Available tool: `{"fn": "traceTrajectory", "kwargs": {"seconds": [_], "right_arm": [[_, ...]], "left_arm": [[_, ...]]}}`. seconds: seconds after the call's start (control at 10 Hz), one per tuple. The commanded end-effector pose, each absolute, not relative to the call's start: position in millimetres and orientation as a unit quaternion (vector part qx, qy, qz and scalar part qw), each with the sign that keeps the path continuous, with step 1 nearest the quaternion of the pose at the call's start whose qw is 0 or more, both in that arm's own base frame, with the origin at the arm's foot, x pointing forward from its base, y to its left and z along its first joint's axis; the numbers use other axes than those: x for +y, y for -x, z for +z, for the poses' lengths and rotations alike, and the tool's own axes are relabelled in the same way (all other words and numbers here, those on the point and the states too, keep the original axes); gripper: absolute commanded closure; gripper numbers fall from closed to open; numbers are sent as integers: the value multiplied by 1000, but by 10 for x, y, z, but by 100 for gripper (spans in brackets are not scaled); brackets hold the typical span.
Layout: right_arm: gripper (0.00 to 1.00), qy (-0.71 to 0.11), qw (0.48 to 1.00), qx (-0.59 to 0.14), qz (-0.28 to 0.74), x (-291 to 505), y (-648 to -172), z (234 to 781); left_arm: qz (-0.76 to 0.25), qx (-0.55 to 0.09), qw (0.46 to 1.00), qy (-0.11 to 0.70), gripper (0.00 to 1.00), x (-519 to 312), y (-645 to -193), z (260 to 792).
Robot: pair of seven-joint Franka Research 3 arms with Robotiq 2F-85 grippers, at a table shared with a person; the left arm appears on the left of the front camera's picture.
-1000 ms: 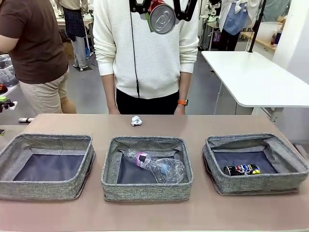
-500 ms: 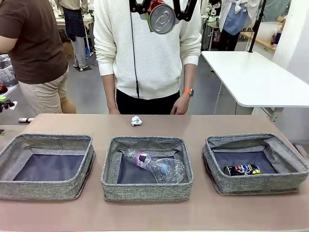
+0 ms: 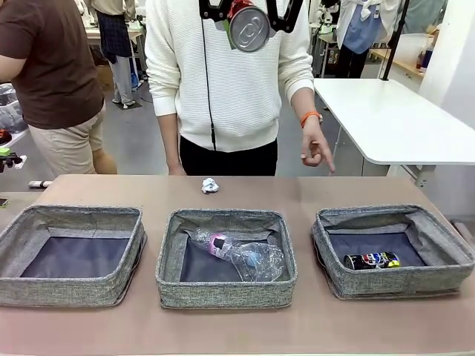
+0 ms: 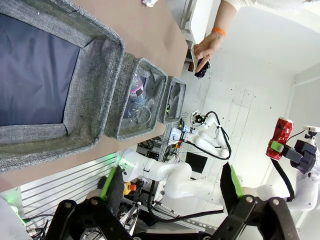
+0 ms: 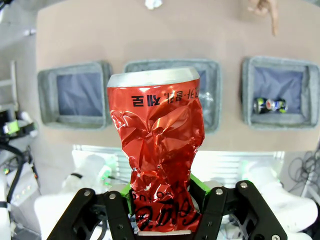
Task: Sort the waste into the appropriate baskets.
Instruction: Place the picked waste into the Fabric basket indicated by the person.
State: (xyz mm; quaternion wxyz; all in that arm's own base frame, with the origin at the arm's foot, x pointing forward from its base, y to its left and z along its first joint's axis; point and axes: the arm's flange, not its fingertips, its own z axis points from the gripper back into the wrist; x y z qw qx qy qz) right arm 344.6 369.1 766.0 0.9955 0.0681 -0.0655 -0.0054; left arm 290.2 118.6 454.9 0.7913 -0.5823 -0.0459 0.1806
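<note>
While the right gripper (image 3: 249,13) hangs high above the far side of the table (image 3: 334,189), its jaws are clamped narrow on the crushed waist of the red can (image 3: 249,27). The can's long axis runs out along the fingers, silver lid end leading, tipped down toward the near side. Seen from the right wrist, all three baskets lie well below it. The middle basket (image 3: 223,293), with the clear bottles (image 3: 241,256) in it, lies almost straight under the can. The left basket (image 3: 70,216) holds nothing that I can make out. The right basket (image 3: 393,285) sits off to the robot's right with the dark can (image 3: 371,260) lying on its side inside. I judge that one to be the place for cans, so the coming move turns on carrying the can sideways to the right and down before letting go, a job for the arm that already has it. The left gripper (image 4: 171,177) stands with its jaws wide and nothing between them, off beyond the left basket. A crumpled paper ball (image 3: 210,185) lies on the far strip of table, not yet sorted. Against the frame a second back, the can and baskets sit the same. The person's hand (image 3: 315,148), which was low at the table's far edge, is now lifted, one finger pointing down over the right side.
</note>
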Motion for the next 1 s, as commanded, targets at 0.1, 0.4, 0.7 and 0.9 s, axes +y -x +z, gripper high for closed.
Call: {"fn": "traceTrajectory", "kwargs": {"seconds": [0.1, 0.4, 0.7, 0.9], "right_arm": [[74, -74, 995, -68, -7, 3673, -3429, 7682], [74, -74, 995, -68, -7, 3673, -3429, 7682], [73, -68, 996, -65, -5, 3691, -3447, 7660], [73, -50, 997, -56, 6, 3250, -3481, 7375]], "left_arm": [[183, -47, 784, 591, 0, 1152, -2891, 4585], [183, -47, 784, 591, 0, 1152, -2891, 4585], [183, -47, 784, 591, 0, 1152, -2891, 4585], [183, -47, 784, 591, 0, 1152, -2891, 4585]]}}
